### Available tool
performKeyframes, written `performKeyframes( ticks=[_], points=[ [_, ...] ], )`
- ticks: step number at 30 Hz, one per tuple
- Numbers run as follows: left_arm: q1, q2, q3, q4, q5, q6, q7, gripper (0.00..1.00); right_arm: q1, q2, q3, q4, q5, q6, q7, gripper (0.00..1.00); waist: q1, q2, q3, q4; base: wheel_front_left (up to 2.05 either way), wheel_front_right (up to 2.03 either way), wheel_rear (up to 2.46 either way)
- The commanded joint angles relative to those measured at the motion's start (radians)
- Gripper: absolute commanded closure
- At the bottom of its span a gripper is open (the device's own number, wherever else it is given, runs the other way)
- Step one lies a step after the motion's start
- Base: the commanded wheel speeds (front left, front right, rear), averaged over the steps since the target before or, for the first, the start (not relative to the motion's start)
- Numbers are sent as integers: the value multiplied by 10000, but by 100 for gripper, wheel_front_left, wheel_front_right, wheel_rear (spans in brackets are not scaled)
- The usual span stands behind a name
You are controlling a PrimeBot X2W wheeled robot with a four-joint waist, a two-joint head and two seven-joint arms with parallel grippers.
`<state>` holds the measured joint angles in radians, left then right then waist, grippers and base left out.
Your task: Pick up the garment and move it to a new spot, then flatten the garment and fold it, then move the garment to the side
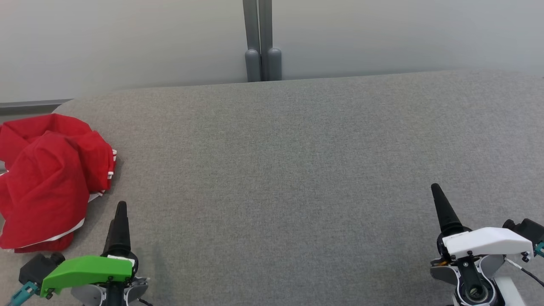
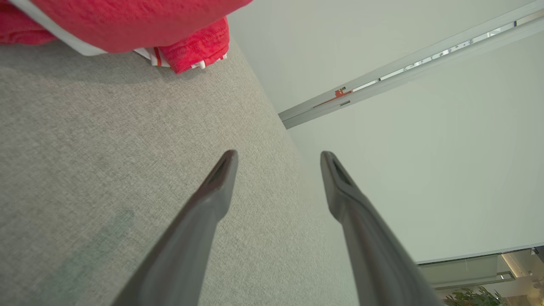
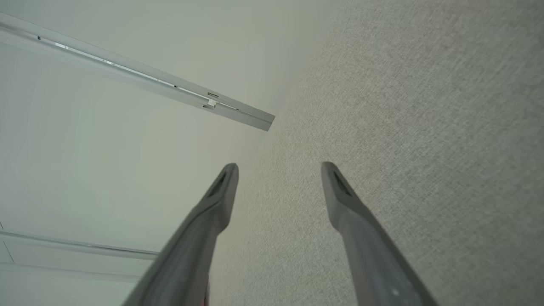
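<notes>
Presently we list the pickup as unstarted: crumpled red fabric garment with white trim at the left edge of the grey cloth-covered table, left gripper and right gripper both wide, empty; next, we judge, a leftward reach and pinch.

Red, white-trimmed garment; grey table

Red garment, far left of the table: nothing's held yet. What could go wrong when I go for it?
1. The garment lies bunched at the left edge of the table, running out of the head view; a nudge from the left gripper might push it off.
2. It is piled in folds, so a pinch may catch one layer and lift a lump.
3. The right gripper sits far across, probably late to help.
</notes>
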<state>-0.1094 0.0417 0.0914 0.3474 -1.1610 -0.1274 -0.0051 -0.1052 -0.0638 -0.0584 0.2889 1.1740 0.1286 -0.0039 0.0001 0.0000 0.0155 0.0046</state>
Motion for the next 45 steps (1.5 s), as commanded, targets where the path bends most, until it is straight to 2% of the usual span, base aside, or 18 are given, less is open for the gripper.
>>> performKeyframes(
  ticks=[1,11,26,45],
  points=[
    [-397,45,-29,-69,491,4,-119,0,-278,-65,50,-72,-478,21,-129,0,0,0,5,4,0,0,0],
    [-386,55,-307,93,2392,63,-490,0,-348,-16,131,23,-2335,22,-499,0,0,0,12,6,0,0,0],
    [-419,90,-611,425,4744,422,-984,0,-354,3,358,278,-4599,25,-996,0,0,0,38,53,0,0,0],
    [-427,206,-862,536,6892,778,-1508,0,-473,45,403,631,-7019,28,-1524,0,-1,0,100,31,0,0,0]
  ],
)
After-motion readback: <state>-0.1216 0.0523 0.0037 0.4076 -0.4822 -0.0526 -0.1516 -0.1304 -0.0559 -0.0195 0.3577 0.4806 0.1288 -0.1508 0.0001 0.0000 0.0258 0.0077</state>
